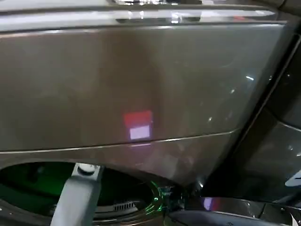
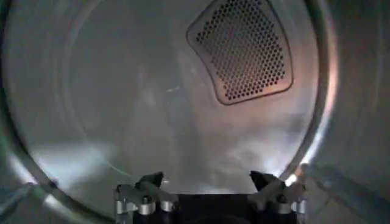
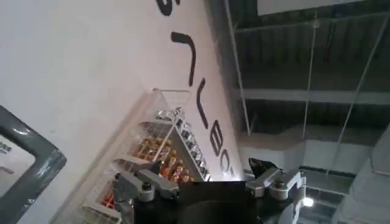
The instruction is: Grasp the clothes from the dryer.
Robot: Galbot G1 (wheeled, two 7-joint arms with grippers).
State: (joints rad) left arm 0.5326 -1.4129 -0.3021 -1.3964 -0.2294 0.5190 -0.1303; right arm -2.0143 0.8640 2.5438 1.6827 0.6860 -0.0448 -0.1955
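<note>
Left arm [image 1: 75, 197] reaches into the dryer [image 1: 141, 84] mouth. Left gripper [image 2: 207, 182] sits inside the bare steel drum [image 2: 122, 109], jaws apart, nothing between them; clothes not seen here. Right gripper [image 3: 207, 179] points at a white wall [image 3: 73, 73] and wire rack [image 3: 158, 146], jaws apart, holding nothing.

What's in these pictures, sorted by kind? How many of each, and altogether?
Dryers: 1, the brown dryer.
Grippers: 2, the left gripper inside the drum, the right gripper out in the room, jaws of both open.
Vent grilles: 1, the vent grille on the drum's wall.
Wire shelves: 1, the wire shelf.
Total: 5.
</note>
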